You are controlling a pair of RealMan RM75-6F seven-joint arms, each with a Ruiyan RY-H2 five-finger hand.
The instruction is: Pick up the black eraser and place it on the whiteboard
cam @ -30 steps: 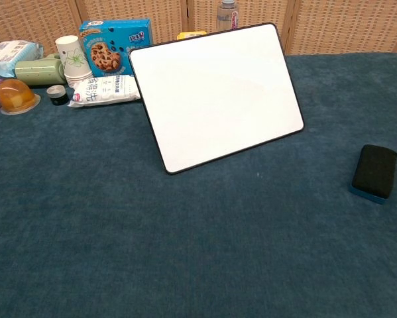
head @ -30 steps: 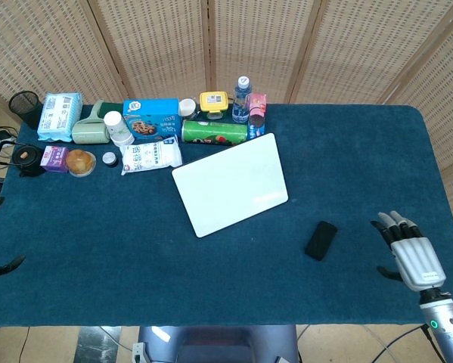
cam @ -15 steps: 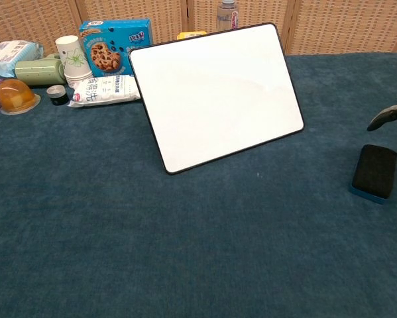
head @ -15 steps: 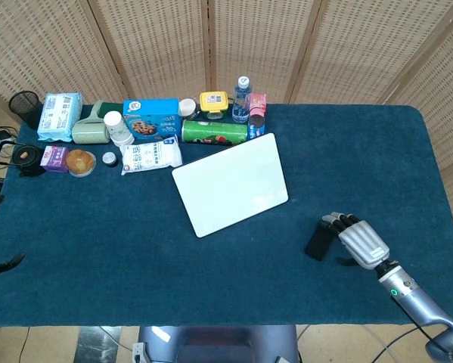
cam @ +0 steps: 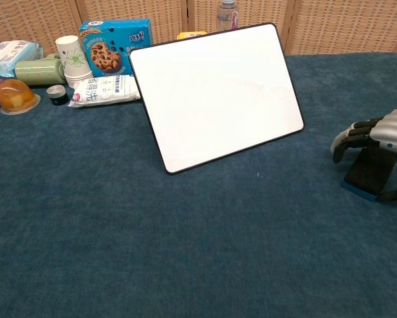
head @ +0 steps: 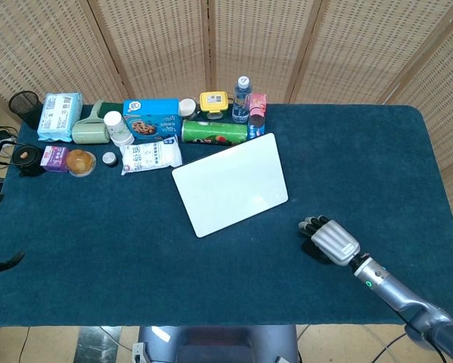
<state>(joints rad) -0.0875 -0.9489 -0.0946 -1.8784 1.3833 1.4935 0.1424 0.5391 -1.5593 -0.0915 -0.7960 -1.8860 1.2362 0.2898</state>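
The black eraser (cam: 366, 172) with a blue base lies on the blue cloth at the right, in front of the whiteboard's right corner. My right hand (cam: 382, 130) arches over it, its fingers (cam: 344, 140) curled down past the eraser's left side and the thumb low at its right edge. A small gap shows between fingertips and eraser. In the head view the right hand (head: 330, 239) covers nearly all of the eraser. The whiteboard (head: 230, 184) lies tilted near the table's middle, also the whiteboard (cam: 215, 96) in the chest view. My left hand is at the left edge of the head view.
Along the back left stand a cookie box (head: 151, 118), a green can (head: 214, 131), a water bottle (head: 242, 98), a white packet (head: 152, 158), paper cups (head: 117, 127) and a tissue pack (head: 60, 115). The table's right edge (head: 447, 197) lies beyond the hand.
My right hand has travelled left from the table's right side and come down over the eraser. The eraser has shifted slightly left.
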